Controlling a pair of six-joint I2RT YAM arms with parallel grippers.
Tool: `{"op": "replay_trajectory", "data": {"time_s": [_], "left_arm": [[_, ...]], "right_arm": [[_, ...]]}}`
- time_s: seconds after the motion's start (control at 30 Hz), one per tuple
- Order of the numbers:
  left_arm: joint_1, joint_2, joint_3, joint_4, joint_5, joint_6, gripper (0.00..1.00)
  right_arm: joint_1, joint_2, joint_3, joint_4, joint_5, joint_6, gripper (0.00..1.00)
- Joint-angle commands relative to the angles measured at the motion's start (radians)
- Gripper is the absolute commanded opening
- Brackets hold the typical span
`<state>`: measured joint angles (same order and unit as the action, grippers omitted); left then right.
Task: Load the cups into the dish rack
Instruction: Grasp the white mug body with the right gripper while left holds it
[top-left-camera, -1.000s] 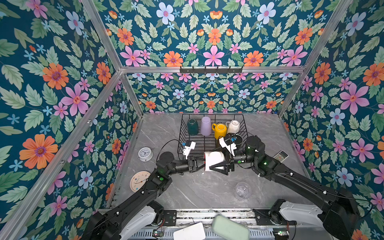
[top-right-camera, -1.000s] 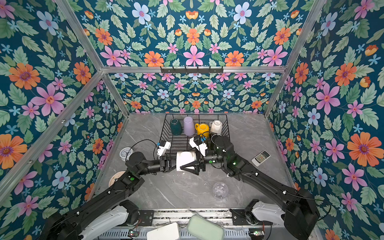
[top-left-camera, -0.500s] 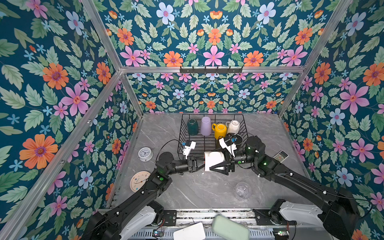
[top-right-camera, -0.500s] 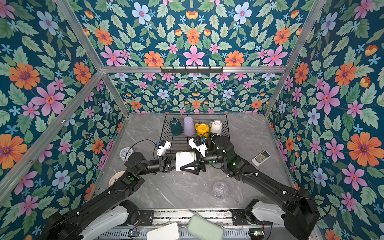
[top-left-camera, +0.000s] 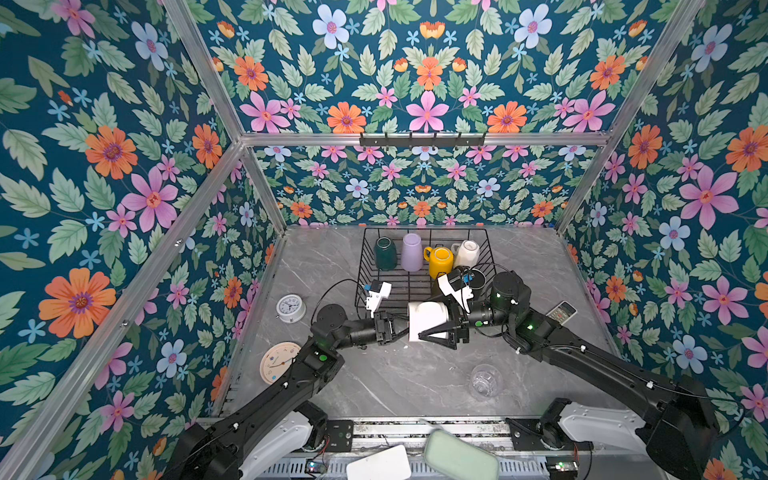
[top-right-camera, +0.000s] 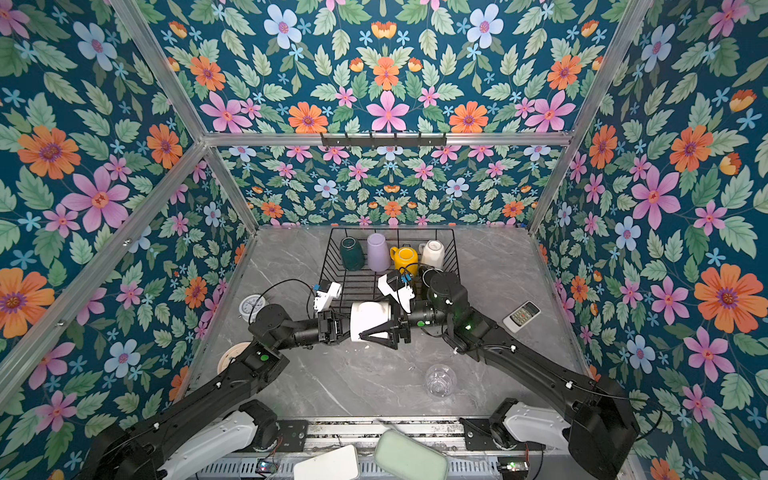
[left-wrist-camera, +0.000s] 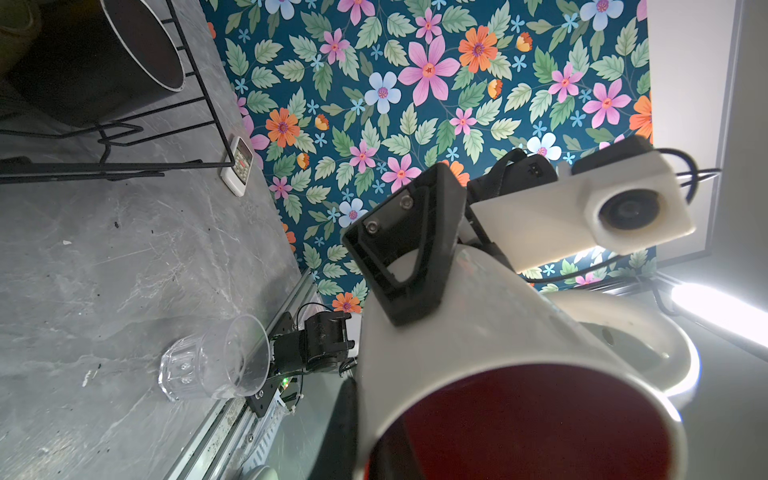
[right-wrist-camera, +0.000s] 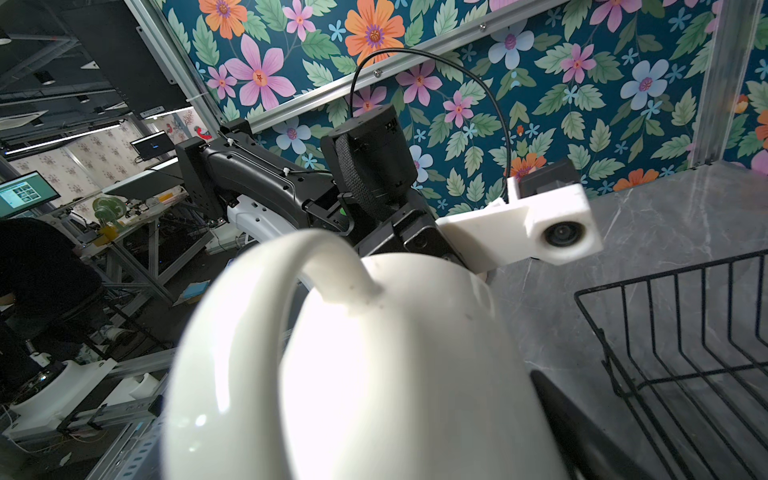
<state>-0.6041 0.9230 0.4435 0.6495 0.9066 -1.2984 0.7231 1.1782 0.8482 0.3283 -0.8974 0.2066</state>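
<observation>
Left gripper (top-left-camera: 402, 328) pinched shut on rim of white mug (top-left-camera: 424, 313), right gripper (top-left-camera: 429, 326) clasped wide round body, above bench (top-left-camera: 395, 382). Likely risks: early release, drop, breakage; opposed pulling, slip.

Four cups (top-left-camera: 411, 251) were ranged rearmost in the dish rack (top-left-camera: 401, 286); a red-lined white mug (top-left-camera: 426, 320) was held sideways; a clear glass (top-left-camera: 484, 380) was stood near the counter's front edge.

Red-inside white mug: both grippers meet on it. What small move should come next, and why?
Probably the left gripper should open: it is shut on the rim of the red-inside white mug, the right gripper clasps the mug's sides, and the dish rack stands just behind.
</observation>
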Motion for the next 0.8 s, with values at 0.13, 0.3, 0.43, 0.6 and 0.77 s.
{"op": "replay_trajectory", "data": {"time_s": [0.13, 0.3, 0.43, 0.6, 0.77], "left_arm": [[0.000, -0.003, 0.003, 0.095, -0.001, 0.009, 0.01], [0.001, -0.005, 0.003, 0.080, -0.004, 0.013, 0.22], [0.003, -0.010, 0.004, 0.055, -0.011, 0.026, 0.47], [0.017, -0.062, 0.039, -0.143, -0.073, 0.152, 0.73], [0.044, -0.156, 0.146, -0.527, -0.262, 0.371, 0.86]], "right_arm": [[0.000, 0.001, 0.042, -0.054, 0.072, 0.041, 0.00], [0.001, -0.007, 0.074, -0.082, 0.088, 0.065, 0.00], [0.000, -0.024, 0.083, -0.086, 0.113, 0.081, 0.00], [0.000, -0.053, 0.100, -0.133, 0.172, 0.077, 0.00], [0.000, -0.055, 0.195, -0.327, 0.279, 0.045, 0.00]]}}
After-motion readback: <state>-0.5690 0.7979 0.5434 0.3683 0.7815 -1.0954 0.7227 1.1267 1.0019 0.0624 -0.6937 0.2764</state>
